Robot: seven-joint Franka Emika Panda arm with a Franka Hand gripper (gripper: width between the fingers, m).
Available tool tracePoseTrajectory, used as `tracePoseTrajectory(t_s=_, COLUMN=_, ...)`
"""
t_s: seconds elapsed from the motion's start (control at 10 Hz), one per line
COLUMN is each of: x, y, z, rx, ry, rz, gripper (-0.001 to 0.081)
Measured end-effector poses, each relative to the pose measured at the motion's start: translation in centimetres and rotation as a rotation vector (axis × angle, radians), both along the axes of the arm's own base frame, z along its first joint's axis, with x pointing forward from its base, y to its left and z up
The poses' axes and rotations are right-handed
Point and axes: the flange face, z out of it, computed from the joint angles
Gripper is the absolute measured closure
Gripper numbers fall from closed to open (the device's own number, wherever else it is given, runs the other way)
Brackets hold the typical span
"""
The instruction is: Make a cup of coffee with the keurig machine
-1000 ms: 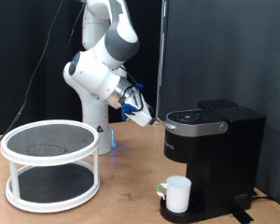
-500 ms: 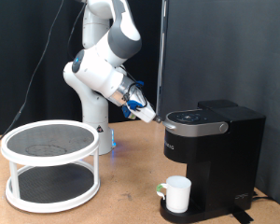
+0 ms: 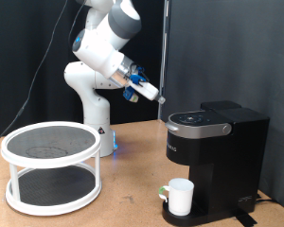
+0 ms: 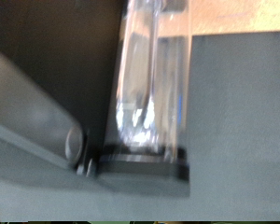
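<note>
small plain white cylindrical cup [image 3: 182, 196] on the round drip tray of the black boxy keurig machine [image 3: 216, 156], lid down, pincer [image 3: 157, 96] raised above-left of it, grip state unclear

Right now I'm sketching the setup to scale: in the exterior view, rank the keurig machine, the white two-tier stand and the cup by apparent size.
1. keurig machine and white two-tier stand: look alike, not ranked.
2. cup: clearly smallest, on the machine's drip tray.
</note>
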Motion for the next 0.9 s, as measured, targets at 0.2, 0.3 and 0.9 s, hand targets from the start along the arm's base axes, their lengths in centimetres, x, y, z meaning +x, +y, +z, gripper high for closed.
tracePoseTrajectory(t_s=0.2, x=-0.3, y=-0.7, z=2.9, rx=0.033, ry=-0.041, rz=-0.006, gripper=0.0071)
tracePoseTrajectory(t_s=0.3, x=-0.4, y=-1.1, z=4.3, rx=0.048, ry=-0.053, rz=-0.016, gripper=0.0071)
tracePoseTrajectory(t_s=0.9, x=0.7, y=-1.4, z=8.6, rx=0.070, ry=-0.151, rz=-0.077, gripper=0.0071)
